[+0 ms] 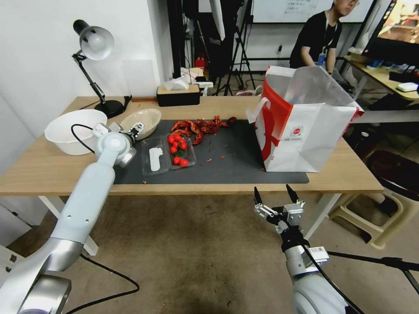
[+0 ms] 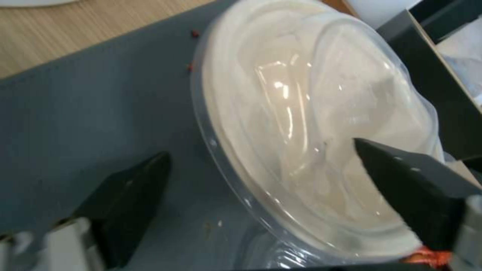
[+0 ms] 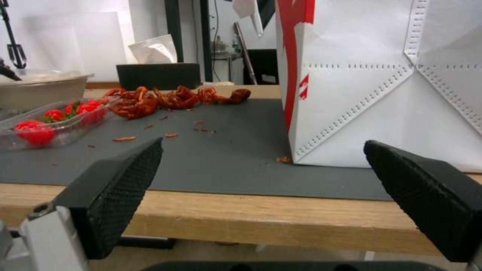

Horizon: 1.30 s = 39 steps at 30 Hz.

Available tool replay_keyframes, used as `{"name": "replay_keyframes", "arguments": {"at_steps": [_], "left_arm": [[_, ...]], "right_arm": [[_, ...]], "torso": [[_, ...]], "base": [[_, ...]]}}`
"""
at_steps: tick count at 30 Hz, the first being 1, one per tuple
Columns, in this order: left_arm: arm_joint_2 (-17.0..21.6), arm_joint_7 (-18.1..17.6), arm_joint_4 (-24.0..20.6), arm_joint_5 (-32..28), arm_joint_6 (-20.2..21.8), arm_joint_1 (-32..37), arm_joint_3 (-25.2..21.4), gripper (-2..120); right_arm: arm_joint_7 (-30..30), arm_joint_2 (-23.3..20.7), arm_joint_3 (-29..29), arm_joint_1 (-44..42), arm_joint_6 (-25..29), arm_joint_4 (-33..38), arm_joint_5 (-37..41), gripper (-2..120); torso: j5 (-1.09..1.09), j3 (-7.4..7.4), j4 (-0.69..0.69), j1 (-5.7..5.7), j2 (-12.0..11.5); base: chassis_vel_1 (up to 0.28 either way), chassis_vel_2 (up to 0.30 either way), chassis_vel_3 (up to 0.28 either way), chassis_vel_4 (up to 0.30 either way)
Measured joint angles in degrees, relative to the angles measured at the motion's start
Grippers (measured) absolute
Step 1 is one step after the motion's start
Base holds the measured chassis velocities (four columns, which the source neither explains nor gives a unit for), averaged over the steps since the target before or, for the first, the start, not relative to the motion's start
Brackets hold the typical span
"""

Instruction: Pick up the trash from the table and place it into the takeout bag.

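I have the left gripper (image 2: 261, 169) spread wide over the beige bowl (image 1: 140, 122), which sits at the back-left corner of the mat (image 1: 227, 161), near the white bowl (image 1: 74, 130) on the bare table (image 1: 43, 165). From the left wrist view, one finger (image 2: 135, 199) hangs over the mat outside the bowl's clear rim, and the other finger (image 2: 406, 180) is over the bowl's inside, so the jaws straddle the near wall of the bowl (image 2: 311, 124) rather than its whole width. The bowl is oval, and its long axis runs roughly across the gap between the fingers, so I judge a pinch on the rim is the only grip that fits. I cannot tell whether either finger touches it yet. The right gripper (image 1: 276, 197) waits with jaws apart below the table's front edge, in front of the bag (image 1: 305, 131), which stands on the mat's right end, well apart from the bowl. The left arm is plainly the nearer one. The tomato tray (image 1: 180, 150) and dried chillies (image 1: 198, 126) lie between bowl and bag.
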Motion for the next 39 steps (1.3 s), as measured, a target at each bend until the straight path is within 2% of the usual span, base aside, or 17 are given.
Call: {"name": "replay_keyframes", "arguments": {"at_steps": [5, 9, 12, 13, 14, 16, 21, 24, 25, 28, 29, 32, 33, 34, 36, 37, 39], "left_arm": [[0.3, 0.18, 0.31, 0.0, -0.36, 0.03, -0.01, 79], [0.52, 1.19, -0.24, 0.18, -1.07, 0.63, -0.12, 57], [0.53, 1.63, -0.57, 0.55, -1.4, 0.91, -0.14, 51], [0.72, 2.13, -1.05, 1.54, -1.68, 1.33, -0.04, 42], [0.72, 2.13, -1.05, 1.54, -1.68, 1.33, -0.04, 42], [0.97, 2.41, -1.47, 2.89, -2.11, 1.82, 0.25, 32], [1.25, 3.37, -2.13, 3.45, -2.92, 2.38, 0.31, 23], [1.57, 6.76, -3.5, 4.3, -4.95, 3.31, 0.38, 19], [1.57, 6.76, -3.5, 4.3, -4.95, 3.31, 0.38, 19], [2.27, 14.67, -6.72, 6.55, -8.86, 5.01, 0.62, 19], [2.27, 14.67, -6.72, 6.55, -8.86, 5.01, 0.62, 19], [3.61, 23.87, -8.34, 12.82, -12.7, 6.02, 1.68, 19], [3.61, 23.87, -8.34, 12.82, -12.7, 6.02, 1.68, 19], [4.15, 27.06, -8.51, 14.69, -13.9, 6.2, 2.0, 19], [5.82, 37.01, -9.38, 18.01, -16.63, 6.7, 2.47, 19], [5.82, 37.01, -9.38, 18.01, -16.63, 6.7, 2.47, 19], [7.3, 44.2, -10.3, 20.85, -18.59, 7.23, 2.66, 19]], "right_arm": [[0.0, -0.01, -0.05, -0.03, -0.03, 0.03, -0.05, 100], [0.0, 0.01, -0.09, -0.05, -0.1, 0.17, -0.08, 100], [0.0, 0.01, -0.1, -0.05, -0.13, 0.27, -0.1, 100], [0.01, 0.02, -0.11, -0.07, -0.15, 0.36, -0.15, 100], [0.01, 0.02, -0.11, -0.07, -0.15, 0.36, -0.15, 100], [0.01, 0.06, -0.11, -0.17, -0.06, 0.42, -0.37, 100], [-0.05, 0.06, -0.11, -0.26, -0.01, 0.63, -0.45, 100], [-0.13, 0.05, -0.12, -0.33, 0.0, 0.65, -0.5, 100], [-0.13, 0.05, -0.12, -0.33, 0.0, 0.65, -0.5, 100], [-0.15, 0.06, -0.14, -0.45, 0.0, 0.65, -0.58, 100], [-0.15, 0.06, -0.14, -0.45, 0.0, 0.65, -0.58, 100], [-0.16, 0.08, -0.13, -0.56, 0.0, 0.68, -0.66, 100], [-0.16, 0.08, -0.13, -0.56, 0.0, 0.68, -0.66, 100], [-0.16, 0.08, -0.11, -0.6, 0.01, 0.69, -0.68, 100], [-0.16, 0.05, -0.11, -0.64, 0.03, 0.7, -0.68, 100], [-0.16, 0.05, -0.11, -0.64, 0.03, 0.7, -0.68, 100], [-0.19, -0.06, -0.19, -0.51, 0.04, 0.69, -0.68, 100]], "torso": [[-0.01, 0.0, 0.0, -0.01, 0.0], [0.0, 0.0, -0.03, -0.01, 0.0], [0.0, 0.0, -0.02, -0.01, 0.0], [-0.01, 0.0, -0.02, -0.01, 0.0], [-0.01, 0.0, -0.02, -0.01, 0.0], [-0.01, 0.0, 0.0, -0.01, 0.0], [-0.02, 0.0, 0.02, -0.01, 0.0], [-0.04, 0.02, 0.02, 0.0, 0.0], [-0.04, 0.02, 0.02, 0.0, 0.0], [-0.01, 0.01, 0.01, -0.01, 0.0], [-0.01, 0.01, 0.01, -0.01, 0.0], [-0.01, 0.01, 0.0, 0.0, 0.0], [-0.01, 0.01, 0.0, 0.0, 0.0], [-0.02, 0.01, 0.0, -0.01, 0.0], [-0.01, 0.01, 0.0, 0.0, 0.0], [-0.01, 0.01, 0.0, 0.0, 0.0], [0.0, 0.0, 0.0, -0.01, 0.0]], "base": [[0.0, 0.0, 0.0, 0.0], [0.0, 0.0, 0.0, 0.0], [0.0, 0.0, 0.0, 0.0], [0.0, 0.0, 0.0, 0.0], [0.0, 0.0, 0.0, 0.0], [0.0, 0.0, 0.0, 0.0], [0.0, 0.0, 0.0, 0.0], [0.0, 0.0, 0.0, 0.0], [0.0, 0.0, 0.0, 0.0], [0.0, 0.0, 0.0, 0.0], [0.0, 0.0, 0.0, 0.0], [0.0, 0.0, 0.0, 0.0], [0.0, 0.0, 0.0, 0.0], [0.0, 0.0, 0.0, 0.0], [0.0, 0.0, 0.0, 0.0], [0.0, 0.0, 0.0, 0.0], [0.0, 0.0, 0.0, 0.0]]}}
